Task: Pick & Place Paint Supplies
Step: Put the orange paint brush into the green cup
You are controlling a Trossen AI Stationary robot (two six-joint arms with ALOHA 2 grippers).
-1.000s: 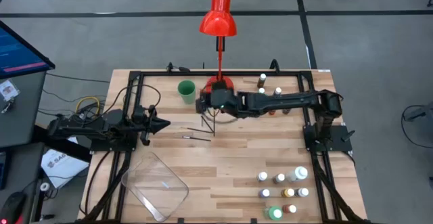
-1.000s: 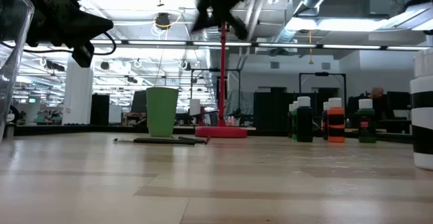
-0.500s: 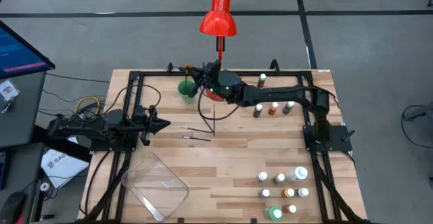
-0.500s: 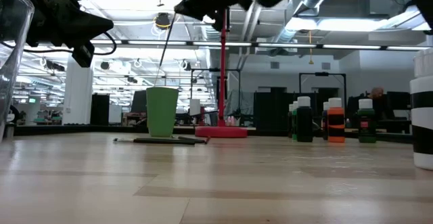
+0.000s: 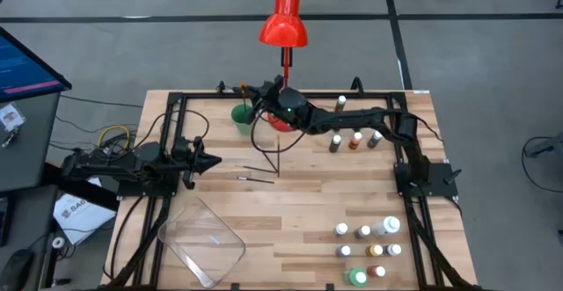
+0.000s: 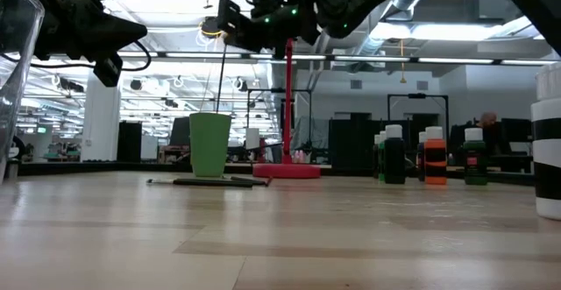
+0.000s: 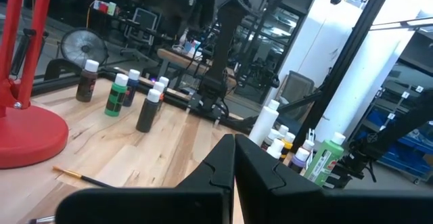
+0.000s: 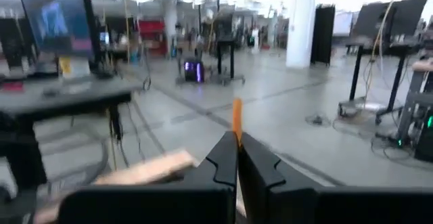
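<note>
While right tool (image 5: 256, 104) clenches brush (image 6: 219, 84) over green cup (image 5: 242, 118) near far worktop (image 5: 299, 207) edge, left tool (image 5: 214, 160) waits clenched at left side; bare centre.

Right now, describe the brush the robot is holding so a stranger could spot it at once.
Start at the red lamp at the table's far edge. Beside its base, the right gripper is shut on a thin brush hanging above the green cup. The other brushes lie flat on the table.
</note>
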